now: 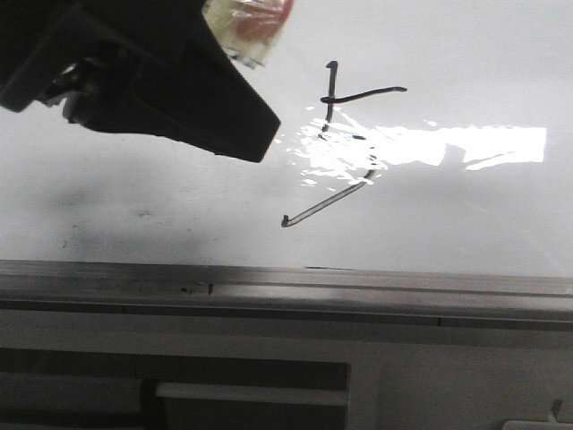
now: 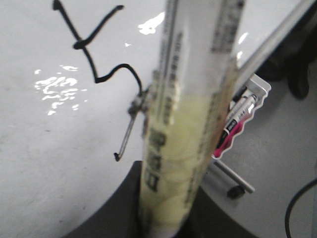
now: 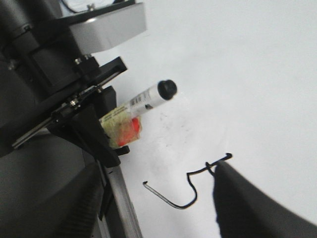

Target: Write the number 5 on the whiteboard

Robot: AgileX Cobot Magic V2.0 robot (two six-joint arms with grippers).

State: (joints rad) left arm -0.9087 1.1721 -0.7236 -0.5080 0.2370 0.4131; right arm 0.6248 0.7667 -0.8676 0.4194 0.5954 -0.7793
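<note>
Left gripper (image 3: pixel 106 131) is showing matte black angular plastic, with small silver screws along its black bracket (image 3: pixel 74 101). A pale grey, rounded block (image 3: pixel 106 25) is sitting above the bracket, and dark textured casing is filling the frame below. Right finger (image 3: pixel 252 203) is appearing plain black, blurred.

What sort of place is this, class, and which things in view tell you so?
Probably a robot test bench for writing: a flat whiteboard with a grey rail, a hand-drawn number 5 on it, and the left hand holding a marker.
</note>
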